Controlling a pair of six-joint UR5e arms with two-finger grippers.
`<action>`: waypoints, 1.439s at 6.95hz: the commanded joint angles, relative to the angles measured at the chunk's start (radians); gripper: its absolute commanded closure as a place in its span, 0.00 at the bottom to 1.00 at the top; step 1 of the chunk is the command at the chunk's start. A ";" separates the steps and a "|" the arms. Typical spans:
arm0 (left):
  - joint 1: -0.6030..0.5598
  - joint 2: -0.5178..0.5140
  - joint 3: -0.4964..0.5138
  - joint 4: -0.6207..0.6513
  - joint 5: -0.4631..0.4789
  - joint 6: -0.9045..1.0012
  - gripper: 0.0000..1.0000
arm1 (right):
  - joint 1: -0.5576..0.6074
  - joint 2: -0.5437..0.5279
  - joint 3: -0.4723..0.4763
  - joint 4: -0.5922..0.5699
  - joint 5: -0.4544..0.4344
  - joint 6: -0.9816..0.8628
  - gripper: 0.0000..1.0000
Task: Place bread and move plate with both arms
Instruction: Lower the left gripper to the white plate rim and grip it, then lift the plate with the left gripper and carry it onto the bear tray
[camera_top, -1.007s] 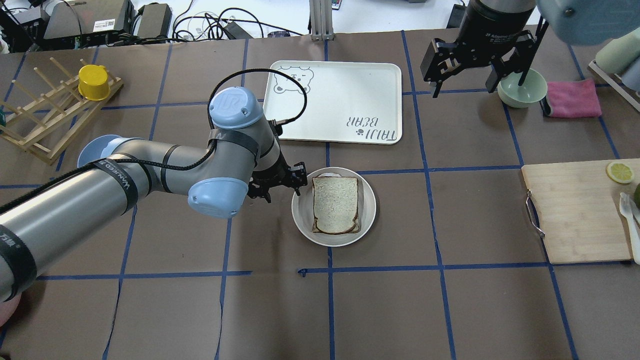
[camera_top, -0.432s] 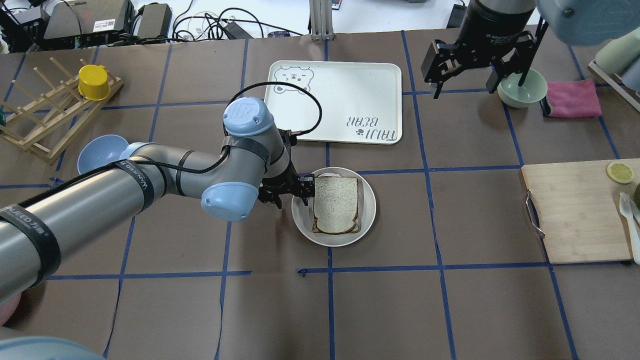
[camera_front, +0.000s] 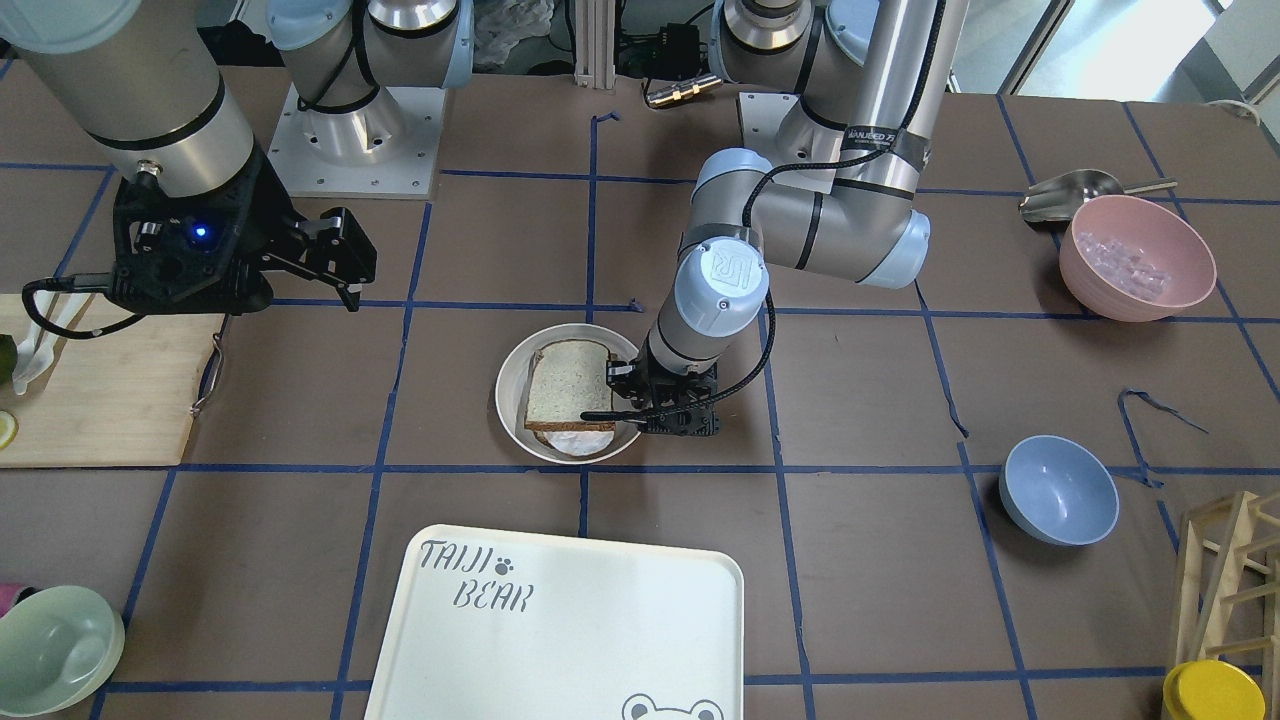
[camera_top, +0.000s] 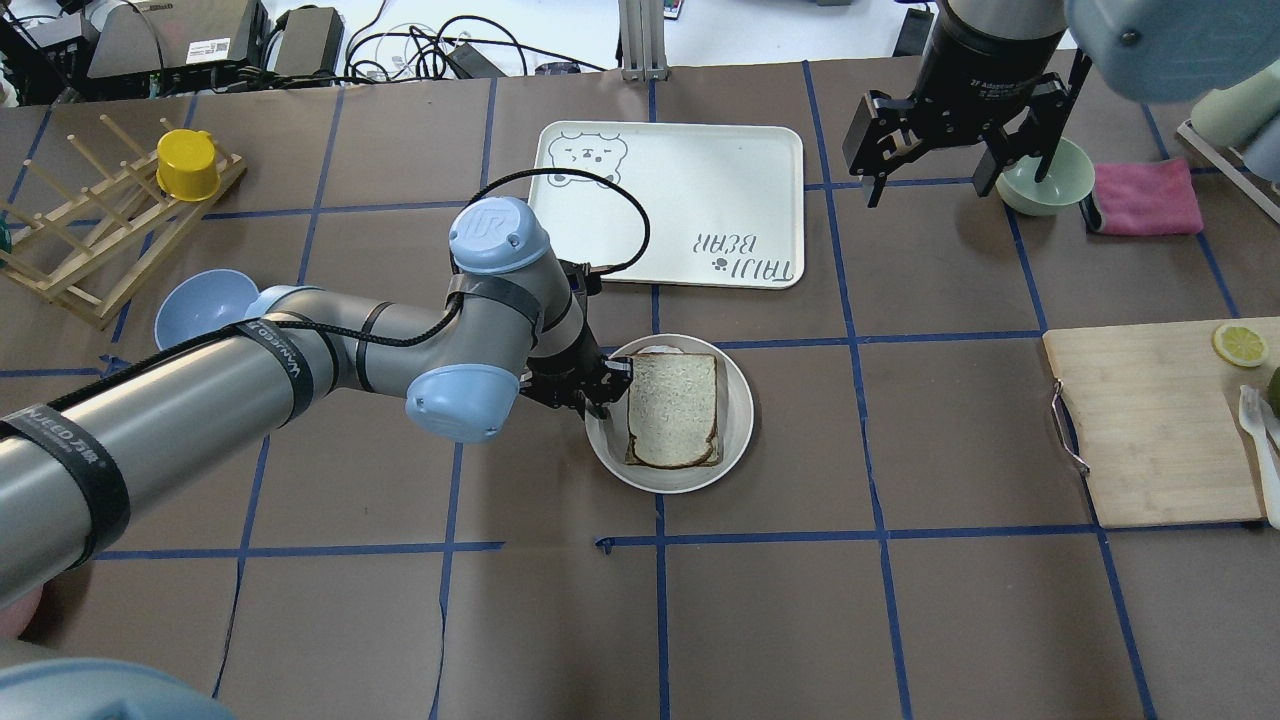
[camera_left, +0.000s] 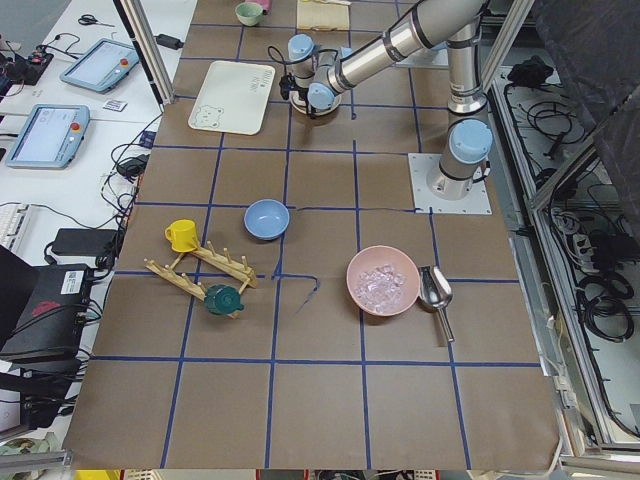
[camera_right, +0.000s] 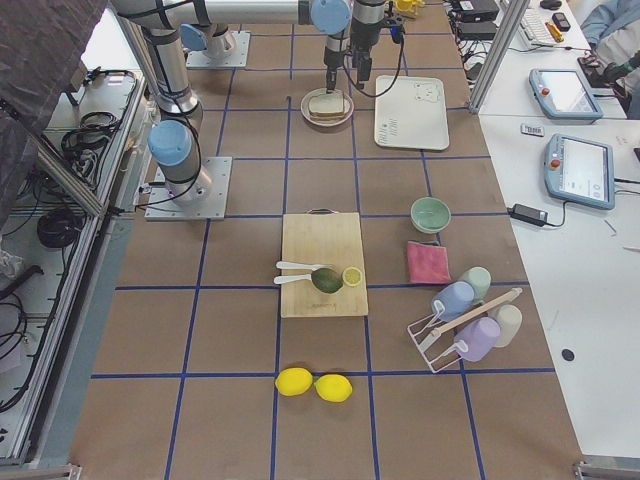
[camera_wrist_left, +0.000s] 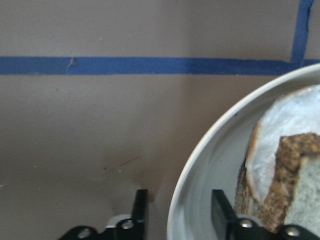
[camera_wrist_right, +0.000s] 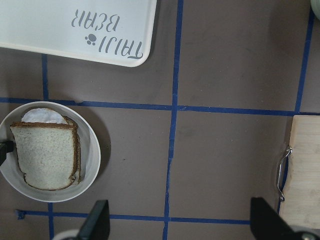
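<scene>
The plate (camera_top: 738, 405) is straddled at its rim by the left gripper (camera_wrist_left: 179, 197); its jaws are parted, unclamped. The right gripper (camera_top: 930, 185) is held wide, empty.

silver-grey tubular arms (camera_top: 170, 420) with light-blue joint caps (camera_top: 462, 402), white-lettered black straps (camera_top: 290, 365), looping black cable (camera_top: 560, 172)

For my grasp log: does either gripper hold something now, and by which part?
Nothing. The left gripper straddles the rim of the plate, jaws open; the right gripper is open and empty.
</scene>
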 joint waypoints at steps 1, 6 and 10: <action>-0.001 0.024 0.005 0.003 0.003 0.008 1.00 | 0.000 0.000 0.004 -0.001 0.000 0.001 0.00; 0.033 0.065 0.158 -0.161 0.000 -0.009 1.00 | -0.002 0.000 0.004 0.002 0.000 0.003 0.00; 0.147 0.047 0.308 -0.326 -0.004 0.102 1.00 | -0.002 0.000 0.004 -0.010 -0.043 0.006 0.00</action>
